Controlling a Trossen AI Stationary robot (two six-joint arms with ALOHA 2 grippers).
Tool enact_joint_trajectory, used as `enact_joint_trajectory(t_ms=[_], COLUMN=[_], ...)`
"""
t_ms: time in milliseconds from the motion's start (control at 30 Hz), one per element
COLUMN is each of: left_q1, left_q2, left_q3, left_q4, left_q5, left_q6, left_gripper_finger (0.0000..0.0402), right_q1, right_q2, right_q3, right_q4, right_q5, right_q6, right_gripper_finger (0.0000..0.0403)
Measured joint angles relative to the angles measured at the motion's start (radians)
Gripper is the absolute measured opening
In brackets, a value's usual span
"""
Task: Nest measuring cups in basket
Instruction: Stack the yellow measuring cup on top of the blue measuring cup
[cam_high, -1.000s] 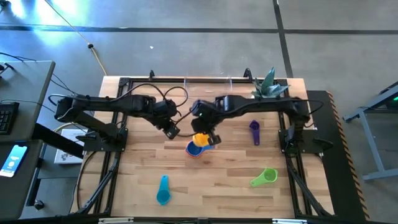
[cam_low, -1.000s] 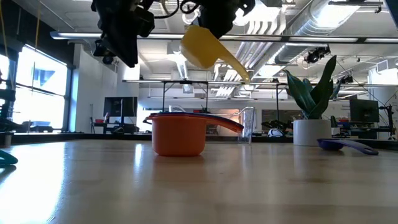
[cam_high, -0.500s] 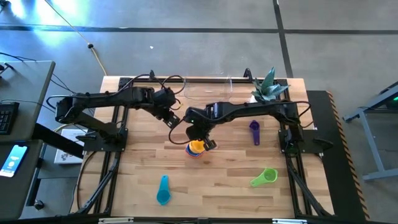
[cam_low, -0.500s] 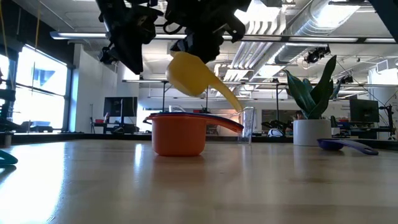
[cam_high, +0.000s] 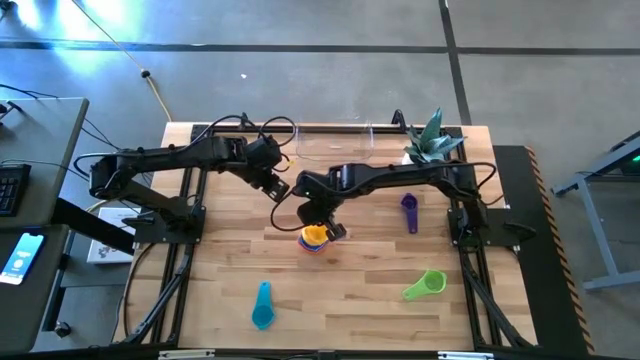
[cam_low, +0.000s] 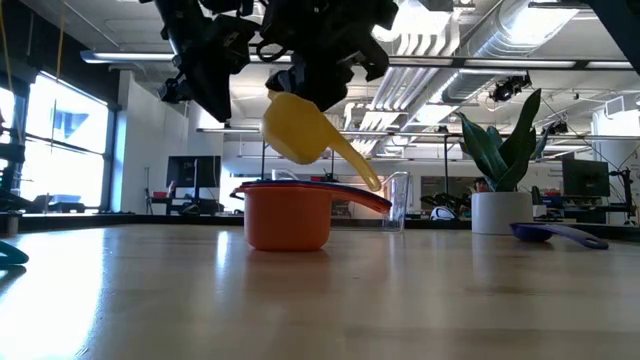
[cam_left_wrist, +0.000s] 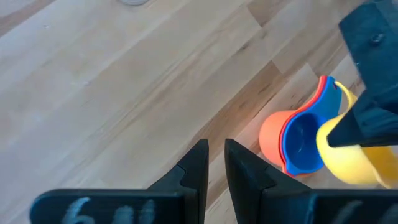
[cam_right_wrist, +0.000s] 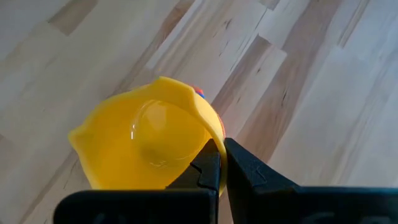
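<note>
While held above the stack:
Yellow cup (cam_low: 297, 128): gripped by right gripper (cam_high: 318, 212), mid-bench.
Left gripper (cam_left_wrist: 212, 163): fingers nearly closed, nothing held.

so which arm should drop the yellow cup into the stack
Right. The right gripper already has its jaws shut on the yellow cup, hanging just above the nested stack. The left gripper is off to the side, holding nothing.

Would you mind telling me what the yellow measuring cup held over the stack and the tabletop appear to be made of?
The yellow measuring cup, pinched at its rim by the right gripper, looks like smooth, glossy moulded plastic: a small highlight glints inside its bowl. The tabletop appears to be pale wooden planks with a slightly shiny finish, showing grain and plank seams.
</note>
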Motion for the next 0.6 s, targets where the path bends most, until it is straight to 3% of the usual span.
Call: enact_joint_trajectory(t_ms=[400,600], left_q1=[-0.001,-0.001], left_q2=[0.000,0.000], left_q3=[0.000,0.000], left_q4=[0.004,0.004], left_q5=[0.000,0.000], left_q6=[-0.001,-0.001], left_gripper_finger=[0.0044,0.0044], right_q1=[0.000,0.000], right_q2=[0.001,0.001], right_q3=[0.000,0.000], right_q4=[-0.013,-0.011], right_q5=[-0.003,-0.002], right_q6=[-0.034,-0.051], right_gripper_finger=[0.0001,0.0021])
